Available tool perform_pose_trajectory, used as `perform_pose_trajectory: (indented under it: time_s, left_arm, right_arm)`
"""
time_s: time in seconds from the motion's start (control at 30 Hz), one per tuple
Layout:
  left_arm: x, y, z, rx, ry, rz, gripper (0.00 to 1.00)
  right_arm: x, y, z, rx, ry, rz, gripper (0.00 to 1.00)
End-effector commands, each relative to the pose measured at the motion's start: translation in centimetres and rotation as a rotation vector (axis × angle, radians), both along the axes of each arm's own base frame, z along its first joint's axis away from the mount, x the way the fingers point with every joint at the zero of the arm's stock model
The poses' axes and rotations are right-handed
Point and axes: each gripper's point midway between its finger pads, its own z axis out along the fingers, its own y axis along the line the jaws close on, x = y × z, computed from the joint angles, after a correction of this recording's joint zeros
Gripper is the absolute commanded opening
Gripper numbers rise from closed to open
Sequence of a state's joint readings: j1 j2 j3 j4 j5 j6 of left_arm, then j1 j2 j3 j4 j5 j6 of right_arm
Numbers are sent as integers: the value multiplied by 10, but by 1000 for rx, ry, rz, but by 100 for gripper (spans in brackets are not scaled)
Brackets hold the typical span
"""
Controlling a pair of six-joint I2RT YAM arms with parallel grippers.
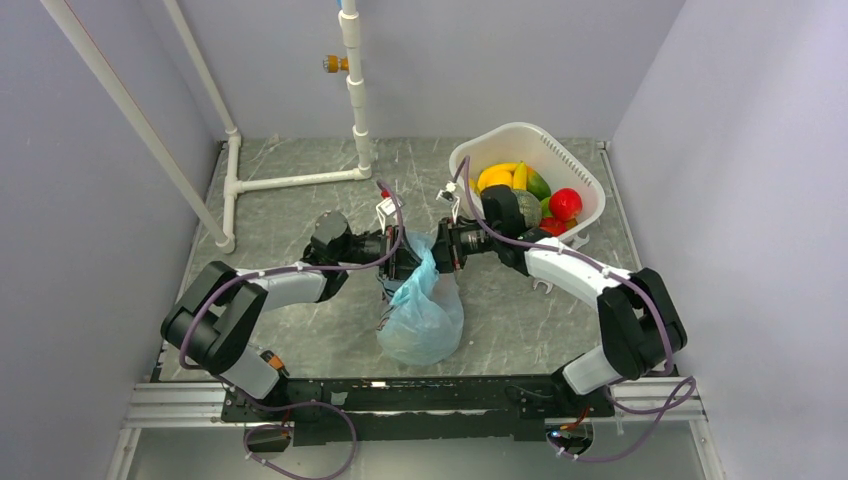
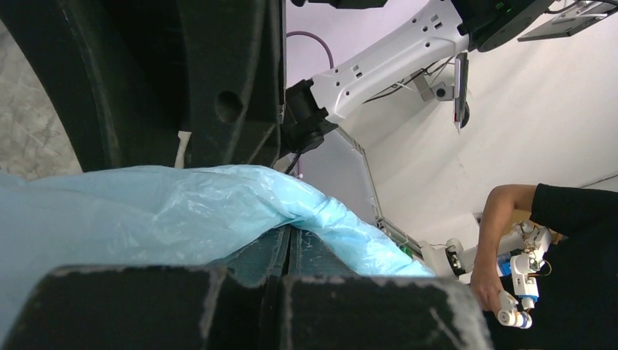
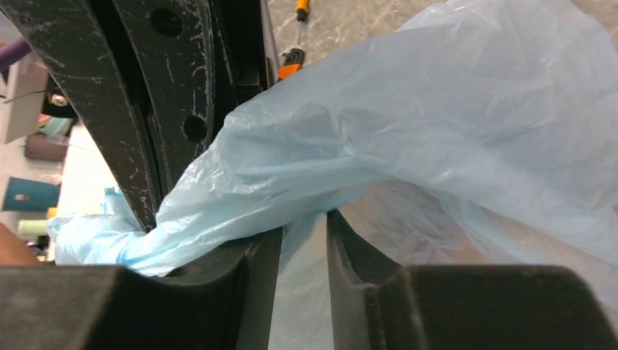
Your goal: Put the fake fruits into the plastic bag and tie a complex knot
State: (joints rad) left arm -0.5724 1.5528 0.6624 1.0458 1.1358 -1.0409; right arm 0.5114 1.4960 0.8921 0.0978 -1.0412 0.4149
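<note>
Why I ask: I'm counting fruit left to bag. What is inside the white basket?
Visible: an orange-yellow fruit, a green one, a red one and a netted melon. The right arm covers the basket's near side, hiding the rest.

The light-blue plastic bag (image 1: 425,318) sits plump on the table (image 1: 300,210) near the middle, its crinkly top drawn up into a narrow bunched neck (contents hidden). Yellow, green and red fake fruits (image 1: 565,203) are heaped in the white basket (image 1: 575,165), far right.
</note>
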Motion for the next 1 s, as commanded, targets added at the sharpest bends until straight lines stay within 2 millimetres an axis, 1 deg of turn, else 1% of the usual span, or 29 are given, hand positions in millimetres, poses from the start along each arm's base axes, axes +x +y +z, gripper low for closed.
perform_pose_trajectory:
  time_s: [0.0,0.07,0.1,0.2,0.3,0.4,0.53,0.6,0.7,0.8,0.87,0.97]
  left_arm:
    - [7,4,11,-28,-64,40,0]
    - [14,8,5,-12,-47,69,0]
    - [17,10,3,-5,-40,82,0]
    - [23,12,0,4,-40,101,0]
    - [24,11,-1,5,-35,101,0]
    - [25,9,0,1,-31,95,0]
    - [25,6,3,-7,-33,86,0]
    - [22,3,7,-17,-40,70,0]
    - [16,-3,10,-28,-49,46,0]
    - [17,-8,13,-39,-49,43,0]
    - [18,-9,14,-41,-51,42,0]
    - [15,-12,8,-32,-39,25,0]
  right_arm:
    - [4,-10,19,-29,-133,-13,38]
    - [0,-23,14,-76,-146,-20,47]
    - [-1,-30,14,-93,-153,-32,48]
    - [-5,-44,11,-124,-161,-46,50]
    - [-7,-49,11,-124,-156,-45,51]
    - [-5,-43,20,-70,-148,-42,58]
    - [-2,-29,36,7,-104,-34,68]
    - [-1,-21,37,17,-101,-21,73]
    - [3,-5,39,40,-113,-6,75]
    - [6,7,32,35,-90,14,76]
    - [9,12,32,51,-89,10,75]
    - [11,24,40,90,-111,18,75]
